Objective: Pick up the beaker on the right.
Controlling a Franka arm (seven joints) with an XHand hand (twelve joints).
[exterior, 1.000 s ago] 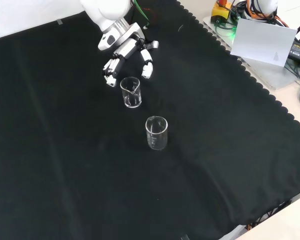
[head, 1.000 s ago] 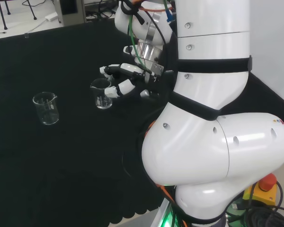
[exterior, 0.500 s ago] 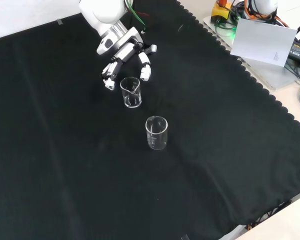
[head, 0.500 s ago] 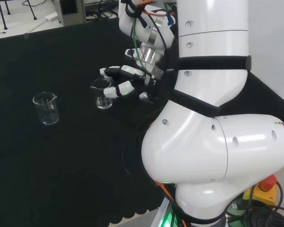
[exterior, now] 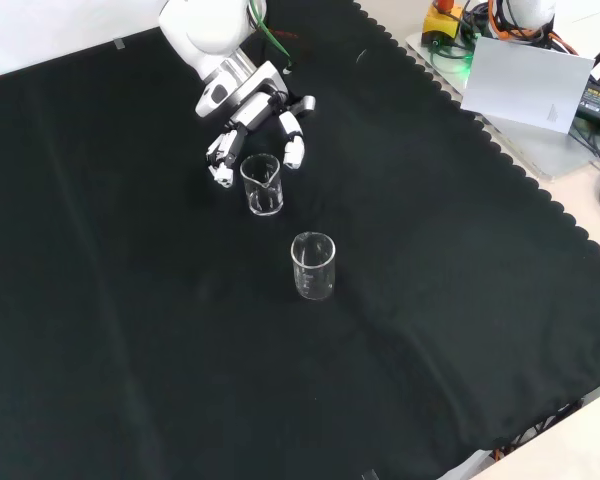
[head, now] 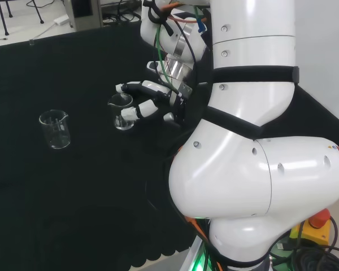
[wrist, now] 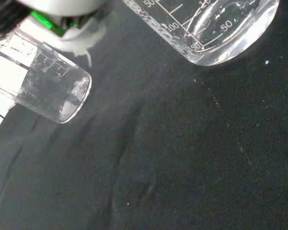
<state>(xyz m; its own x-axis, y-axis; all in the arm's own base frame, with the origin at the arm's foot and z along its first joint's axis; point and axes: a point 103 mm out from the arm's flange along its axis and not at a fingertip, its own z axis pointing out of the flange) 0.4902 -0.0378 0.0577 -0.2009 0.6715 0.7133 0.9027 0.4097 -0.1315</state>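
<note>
Two clear glass beakers stand upright on the black cloth. In the head view one beaker (head: 121, 112) stands right beside the hand (head: 153, 86) and the other beaker (head: 55, 129) stands apart to the left. In the front view the hand (exterior: 244, 110) reaches down from the top, its fingers (exterior: 221, 165) and thumb (exterior: 293, 150) spread to either side of the near beaker's (exterior: 262, 185) rim. The hand is open and I cannot tell whether it touches the glass. The second beaker (exterior: 313, 266) stands lower in the front view. The wrist view shows the near beaker's base (wrist: 216, 28) and the other beaker (wrist: 50, 86) beyond it.
The arm's big white links (head: 243, 141) stand at the right of the head view. Past the cloth's scalloped edge in the front view lie a white board (exterior: 525, 85), cables and a yellow box with a red button (exterior: 442, 15).
The hand has edged a little closer to the near beaker, its fingertips now level with the rim. Neither beaker has moved.
</note>
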